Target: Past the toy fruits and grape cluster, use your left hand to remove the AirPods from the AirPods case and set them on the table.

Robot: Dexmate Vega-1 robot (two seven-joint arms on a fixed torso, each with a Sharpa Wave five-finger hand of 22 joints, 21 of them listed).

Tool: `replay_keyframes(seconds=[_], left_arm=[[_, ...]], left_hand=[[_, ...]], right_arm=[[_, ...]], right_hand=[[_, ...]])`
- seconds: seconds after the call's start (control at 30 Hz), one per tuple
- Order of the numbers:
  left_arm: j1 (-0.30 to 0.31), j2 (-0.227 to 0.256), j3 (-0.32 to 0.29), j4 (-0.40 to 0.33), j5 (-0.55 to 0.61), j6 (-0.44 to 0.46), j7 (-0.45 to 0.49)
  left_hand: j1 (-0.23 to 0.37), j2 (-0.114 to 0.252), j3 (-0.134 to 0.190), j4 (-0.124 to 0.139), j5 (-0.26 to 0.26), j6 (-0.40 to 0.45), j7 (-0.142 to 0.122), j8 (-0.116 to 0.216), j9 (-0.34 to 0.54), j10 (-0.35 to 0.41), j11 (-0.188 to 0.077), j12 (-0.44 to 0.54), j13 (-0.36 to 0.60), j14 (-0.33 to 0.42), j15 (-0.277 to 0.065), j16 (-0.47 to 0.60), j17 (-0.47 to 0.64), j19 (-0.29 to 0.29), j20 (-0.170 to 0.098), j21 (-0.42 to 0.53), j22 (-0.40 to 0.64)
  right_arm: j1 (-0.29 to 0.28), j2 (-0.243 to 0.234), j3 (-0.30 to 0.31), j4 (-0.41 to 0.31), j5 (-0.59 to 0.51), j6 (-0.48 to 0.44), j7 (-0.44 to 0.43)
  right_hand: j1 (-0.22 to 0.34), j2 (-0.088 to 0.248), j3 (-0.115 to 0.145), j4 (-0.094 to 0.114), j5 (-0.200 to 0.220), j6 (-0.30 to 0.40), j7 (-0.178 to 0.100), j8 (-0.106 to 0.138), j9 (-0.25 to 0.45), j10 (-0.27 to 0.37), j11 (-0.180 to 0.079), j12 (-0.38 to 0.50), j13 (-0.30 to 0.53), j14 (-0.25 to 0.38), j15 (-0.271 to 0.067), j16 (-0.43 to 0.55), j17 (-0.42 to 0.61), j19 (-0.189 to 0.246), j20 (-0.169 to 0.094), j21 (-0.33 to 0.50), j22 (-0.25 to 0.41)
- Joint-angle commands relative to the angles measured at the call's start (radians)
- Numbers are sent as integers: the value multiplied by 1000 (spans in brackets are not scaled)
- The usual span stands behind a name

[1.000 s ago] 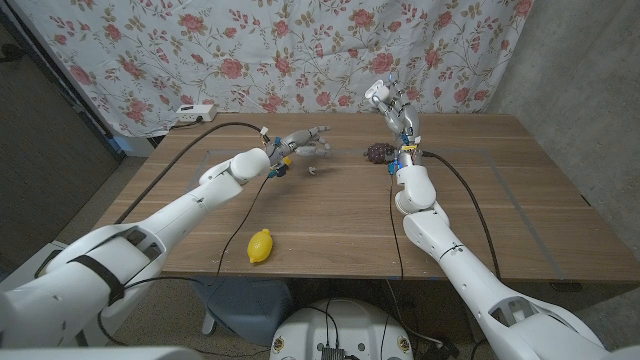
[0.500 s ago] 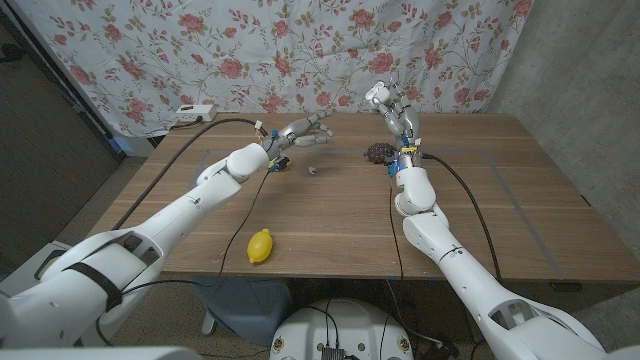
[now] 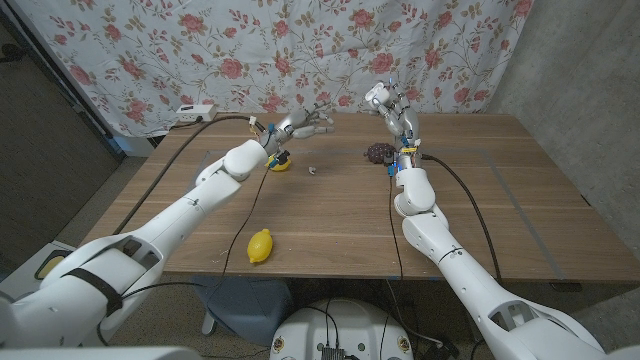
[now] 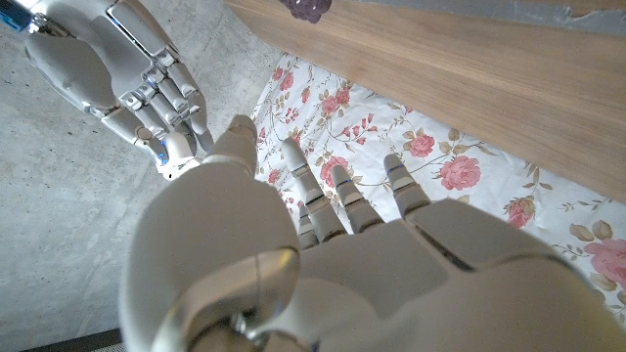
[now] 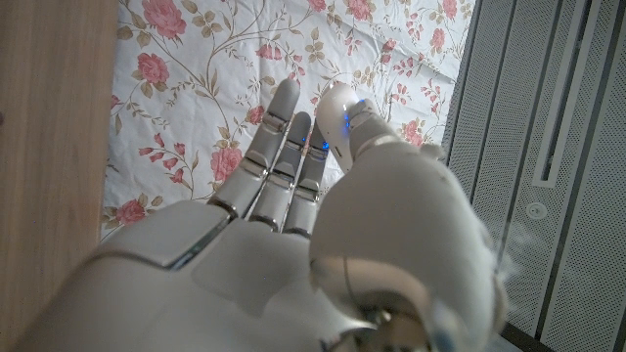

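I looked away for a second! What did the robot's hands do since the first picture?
The left hand rose from low over the table near the small item and moved toward the right hand, uncovering a yellow fruit. Nothing visibly grabbed or released. The right hand stays raised holding a white object; the lemon and grape cluster haven't moved.

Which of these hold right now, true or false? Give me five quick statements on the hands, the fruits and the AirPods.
1. The right hand holds the white AirPods case raised above the table. True.
2. The left hand rests on the lemon. False: it is raised near the right hand.
3. The grape cluster lies by the right wrist. True.
4. The lemon sits at the far edge. False: near edge.
5. A small pale object lies on the table. True.
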Motion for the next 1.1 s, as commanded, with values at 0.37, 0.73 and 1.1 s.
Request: replay_keyframes(seconds=[0.37,0.73,1.1], left_arm=[[-10,-26,-28,19,-131,-39,-85],[-29,-44,-30,49,-188,-70,-125],[-41,-55,-33,60,-212,-101,-127]], left_hand=[[28,36,22,-16,5,-26,17,2,2,-6,-4,-39,-23,-18,12,-1,-4,-6,19,-3,3],[17,41,19,-6,-1,-29,11,4,3,0,-5,-49,-32,-18,8,3,-4,-5,16,-2,3],[30,74,51,-5,-1,-29,9,7,3,13,-5,-65,-48,-20,5,3,-8,-4,15,-1,3]], right_arm=[[0,3,-1,1,-6,-21,-4],[7,11,0,21,-3,-20,1],[-4,14,3,12,-4,-31,-9]], right_hand=[[19,12,-5,0,7,1,0,4,3,112,-107,37,6,7,-183,5,5,-11,-166,15,1],[19,13,-6,1,7,1,-1,4,3,111,-110,38,7,5,-183,5,7,-16,-166,23,-1],[21,13,-8,2,8,2,-1,4,3,111,-108,40,6,6,-184,5,9,-20,-166,31,-3]])
